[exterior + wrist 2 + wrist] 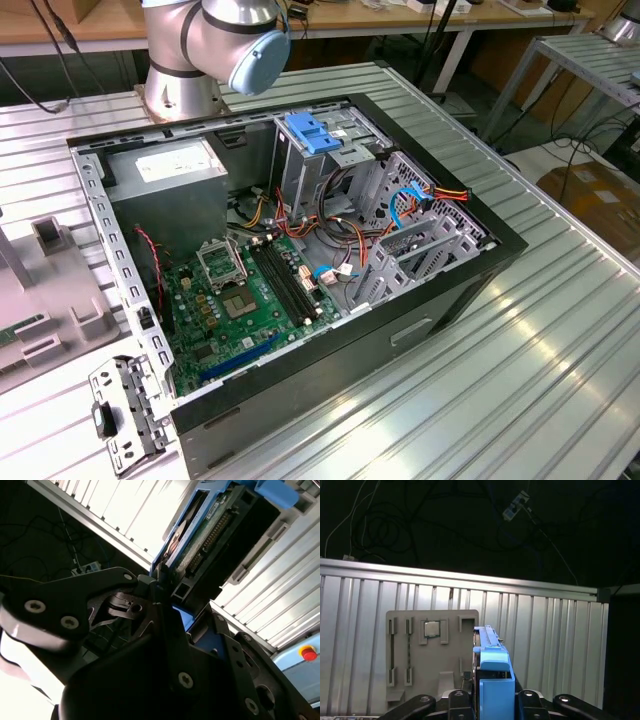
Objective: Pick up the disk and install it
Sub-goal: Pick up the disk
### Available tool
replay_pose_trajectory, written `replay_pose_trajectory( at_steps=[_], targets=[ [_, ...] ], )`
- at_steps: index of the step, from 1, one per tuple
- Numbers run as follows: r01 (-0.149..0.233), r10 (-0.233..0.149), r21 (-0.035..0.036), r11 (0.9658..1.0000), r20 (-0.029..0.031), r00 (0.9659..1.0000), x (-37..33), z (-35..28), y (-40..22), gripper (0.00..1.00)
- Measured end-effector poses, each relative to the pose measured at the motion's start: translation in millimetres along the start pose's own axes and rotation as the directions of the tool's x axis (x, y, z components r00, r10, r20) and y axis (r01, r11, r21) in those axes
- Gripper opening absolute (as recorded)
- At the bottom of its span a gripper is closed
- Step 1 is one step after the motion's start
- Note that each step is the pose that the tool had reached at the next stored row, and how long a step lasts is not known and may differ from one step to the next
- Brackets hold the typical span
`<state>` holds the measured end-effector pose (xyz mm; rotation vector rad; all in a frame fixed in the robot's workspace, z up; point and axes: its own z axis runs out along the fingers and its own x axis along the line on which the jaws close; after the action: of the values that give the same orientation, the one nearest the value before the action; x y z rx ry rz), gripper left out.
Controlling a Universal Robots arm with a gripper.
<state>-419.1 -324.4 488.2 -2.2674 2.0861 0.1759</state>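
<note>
Second wrist view has the gripper [182, 605] clamped on one disk [210, 535]. Its dark fingers [155, 587] press either side of the blue carrier, and the green circuit-board face and connector row are turned toward the camera. In the first wrist view the same disk [492, 672] stands on edge between the jaws. Behind it is the ribbed metal table [550, 640], whose far edge drops off into darkness strung with cables [380, 525]. Just beside the disk lies one grey tray [432, 680] with a single square chip [431, 628] seated in it. Whether the disk's far end is clear of the tray cannot be told.

In the exterior view the arm [215, 40] rises behind one open computer case [500, 240], with a grey tray on the table to its left. Inside the case are:
- one grey power supply [175, 165]
- one green motherboard [250, 300]
- one metal drive cage topped by a blue latch [313, 133]
- loose red, orange and yellow wires [330, 215] crowding the space beside the cage

A metal bracket [125, 410] lies by the case's near corner.
</note>
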Motion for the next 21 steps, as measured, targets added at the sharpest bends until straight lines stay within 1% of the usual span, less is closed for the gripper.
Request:
replay_pose_trajectory(
  at_steps=[3,21],
  targets=[
    [0.000,0.000,0.0000,1.0000,0.0000,1.0000,3.3,-0.4,-0.3,0.37],
    [0.000,0.000,-0.0001,1.0000,0.0000,1.0000,14.5,-1.8,-3.3,0.37]
  ],
)
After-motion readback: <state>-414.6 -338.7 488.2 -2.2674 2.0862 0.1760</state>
